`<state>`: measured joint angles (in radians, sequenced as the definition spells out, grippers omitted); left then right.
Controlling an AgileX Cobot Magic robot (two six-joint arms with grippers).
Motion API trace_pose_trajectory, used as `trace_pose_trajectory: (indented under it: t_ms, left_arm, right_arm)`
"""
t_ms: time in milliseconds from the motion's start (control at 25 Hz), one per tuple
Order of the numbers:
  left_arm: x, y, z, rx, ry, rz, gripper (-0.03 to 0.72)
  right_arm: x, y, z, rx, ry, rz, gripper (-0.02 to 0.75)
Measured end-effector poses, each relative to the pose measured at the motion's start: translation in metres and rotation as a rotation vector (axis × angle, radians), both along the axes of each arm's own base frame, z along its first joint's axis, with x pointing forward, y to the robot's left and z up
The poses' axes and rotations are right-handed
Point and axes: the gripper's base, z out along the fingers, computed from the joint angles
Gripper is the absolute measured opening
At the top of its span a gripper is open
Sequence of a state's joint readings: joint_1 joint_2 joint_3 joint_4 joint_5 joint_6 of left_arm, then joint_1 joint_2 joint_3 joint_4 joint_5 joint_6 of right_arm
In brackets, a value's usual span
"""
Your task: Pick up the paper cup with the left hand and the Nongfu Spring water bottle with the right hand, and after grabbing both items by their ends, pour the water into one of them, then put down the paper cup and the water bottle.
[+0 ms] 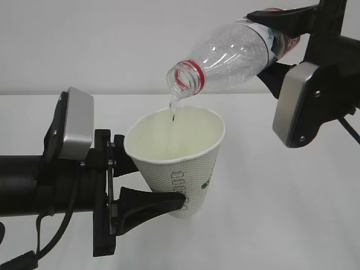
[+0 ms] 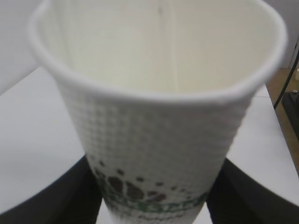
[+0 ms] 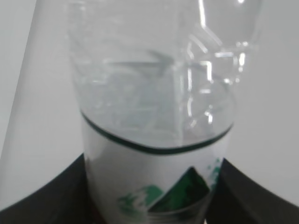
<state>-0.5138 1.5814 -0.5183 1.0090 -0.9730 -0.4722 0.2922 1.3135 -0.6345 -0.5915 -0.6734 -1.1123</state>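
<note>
1. The paper cup (image 1: pixel 179 163) is held above the white tabletop (image 1: pixel 281 225), tilted with its rolled rim leaning slightly to the left and its open mouth facing up. Its dotted white wall carries dark green lettering and speckles near the base.
2. A thin stream of the water (image 1: pixel 173 108) falls from the bottle's mouth into the cup, just inside the rim on its far side. In the left wrist view the cup's inside (image 2: pixel 159 46) looks pale and creamy; how much liquid has gathered there cannot be told.
3. The Nongfu Spring water bottle (image 1: pixel 236 53) hangs over the cup, tipped neck-down toward the left, its red neck ring and uncapped mouth just above the cup's rim and not touching it. The red-and-white label sits at the upper end, by the pincer.
4. The left pincer (image 1: pixel 147 179) is clamped on the paper cup near its lower end: one black finger (image 1: pixel 152 203) runs across the near side of the base, the other sits behind the cup.
5. The right pincer (image 1: pixel 277 44) is clamped on the bottle's labelled end, black fingers (image 1: pixel 281 17) above and below it. The right wrist view shows the clear bottle body (image 3: pixel 154 116) between two dark fingers, with a green mountain print on the label.
6. Behind everything stands a plain pale wall (image 1: pixel 84 39).
</note>
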Motion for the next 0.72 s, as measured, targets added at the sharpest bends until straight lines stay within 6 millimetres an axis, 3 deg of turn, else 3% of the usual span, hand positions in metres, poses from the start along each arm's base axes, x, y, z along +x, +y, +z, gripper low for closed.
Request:
trace_pose_trajectory:
  t_ms: [720]
  left_arm:
    - [0.0001,0.0001,-0.0002,0.002,0.000,0.001,0.462]
  right_arm:
    - [0.0000,0.0000,0.0001,-0.001,-0.002,0.001,0.451]
